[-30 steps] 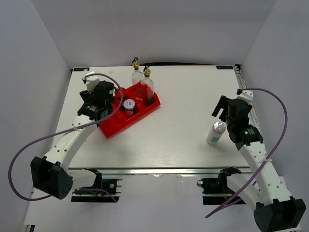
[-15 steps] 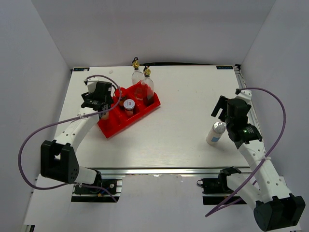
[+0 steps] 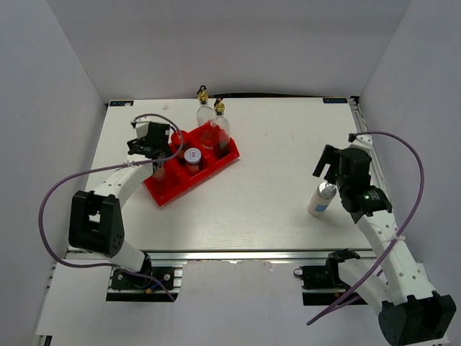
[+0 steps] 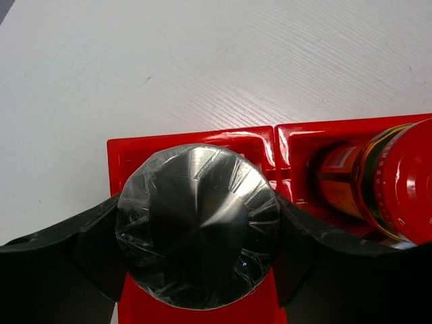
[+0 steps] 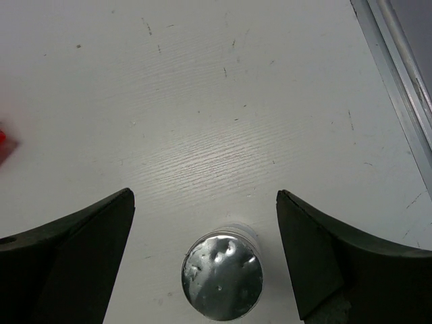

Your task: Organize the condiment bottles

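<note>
My left gripper is shut on a silver-lidded shaker and holds it over the left end of the red tray. The red-lidded jar sits in the compartment beside it. Another shaker stands in the tray's middle. One glass bottle stands at the tray's far end, and the second bottle is just behind it. My right gripper is wide open above a third shaker. In the right wrist view its lid lies between the fingers, touching neither.
The tray lies diagonally at the back left of the white table. A metal rail runs along the table's right edge, close to my right gripper. The walls close in on three sides.
My left gripper has come down with the shaker, over the tray's left end, and its elbow has swung left. My right gripper has barely shifted.
</note>
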Controlling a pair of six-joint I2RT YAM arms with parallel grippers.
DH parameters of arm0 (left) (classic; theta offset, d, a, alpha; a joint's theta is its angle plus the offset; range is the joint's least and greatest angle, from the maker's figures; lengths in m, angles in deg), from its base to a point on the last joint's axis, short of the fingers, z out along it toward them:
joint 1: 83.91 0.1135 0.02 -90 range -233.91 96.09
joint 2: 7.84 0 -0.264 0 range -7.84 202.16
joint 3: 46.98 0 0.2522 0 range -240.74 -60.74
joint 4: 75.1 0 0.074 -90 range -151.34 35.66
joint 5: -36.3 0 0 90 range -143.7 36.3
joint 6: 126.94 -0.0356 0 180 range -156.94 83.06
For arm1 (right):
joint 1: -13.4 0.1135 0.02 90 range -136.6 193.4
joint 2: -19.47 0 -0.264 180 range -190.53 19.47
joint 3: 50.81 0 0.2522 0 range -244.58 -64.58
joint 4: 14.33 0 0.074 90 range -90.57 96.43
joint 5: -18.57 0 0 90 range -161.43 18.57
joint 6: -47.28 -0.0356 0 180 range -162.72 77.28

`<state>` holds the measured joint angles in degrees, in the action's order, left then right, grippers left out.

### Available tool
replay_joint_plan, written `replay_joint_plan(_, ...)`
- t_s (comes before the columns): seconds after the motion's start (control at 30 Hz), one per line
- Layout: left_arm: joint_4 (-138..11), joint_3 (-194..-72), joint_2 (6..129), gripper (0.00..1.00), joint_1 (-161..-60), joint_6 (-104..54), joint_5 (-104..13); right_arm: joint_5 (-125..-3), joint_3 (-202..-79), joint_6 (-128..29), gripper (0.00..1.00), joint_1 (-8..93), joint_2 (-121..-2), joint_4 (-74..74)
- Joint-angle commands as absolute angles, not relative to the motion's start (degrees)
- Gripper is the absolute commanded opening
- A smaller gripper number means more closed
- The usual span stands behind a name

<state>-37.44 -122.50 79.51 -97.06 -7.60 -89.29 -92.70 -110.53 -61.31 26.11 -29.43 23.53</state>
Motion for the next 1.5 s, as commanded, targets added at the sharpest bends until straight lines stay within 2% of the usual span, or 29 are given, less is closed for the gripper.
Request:
replay_joint_plan(0.0, -39.54, -123.94, 78.81, 0.71, -96.39, -7.85, -91.31, -90.07, -112.65, -60.56, 0.89, 25.7, -27.99, 24.82)
replay_joint_plan(0.03, -39.2, -124.02, 78.9, 0.75, -96.22, -7.85, -91.4, -89.45, -112.74, -60.47, 0.89, 25.7, -27.82, 25.35)
replay_joint_plan(0.07, -39.1, -124.02, 78.99, 0.84, -96.22, -7.76, -91.4, -88.92, -112.91, -60.56, 0.89, 25.79, -27.47, 25.97)
replay_joint_plan(0.23, -37.96, -124.11, 77.76, 0.98, -96.22, -7.58, -91.23, -86.28, -114.67, -61.17, 0.89, 25.7, -26.5, 30.98)
replay_joint_plan(0.53, -35.24, -126.48, 73.72, 0.98, -96.22, -8.02, -92.2, -87.51, -116.96, -61.61, 0.89, 25.7, -26.58, 41.0)
replay_joint_plan(0.77, -34.44, -128.86, 63.9, 0.98, -96.22, -8.29, -92.55, -84.35, -116.0, -63.02, 0.89, 25.7, -27.55, 43.82)
replay_joint_plan(0.87, -35.32, -126.32, 59.41, 0.98, -96.22, -8.11, -91.58, -89.86, -115.82, -65.03, 0.89, 25.7, -29.3, 44.69)
replay_joint_plan(1.07, -37.17, -118.07, 48.42, 0.98, -96.22, -5.83, -90.7, -87.78, -114.06, -65.22, 0.89, 25.79, -31.5, 41.54)
replay_joint_plan(1.47, -36.29, -114.27, 44.1, 0.98, -96.22, -3.72, -92.98, -86.28, -112.3, -66.44, 0.8, 25.7, -35.19, 40.92)
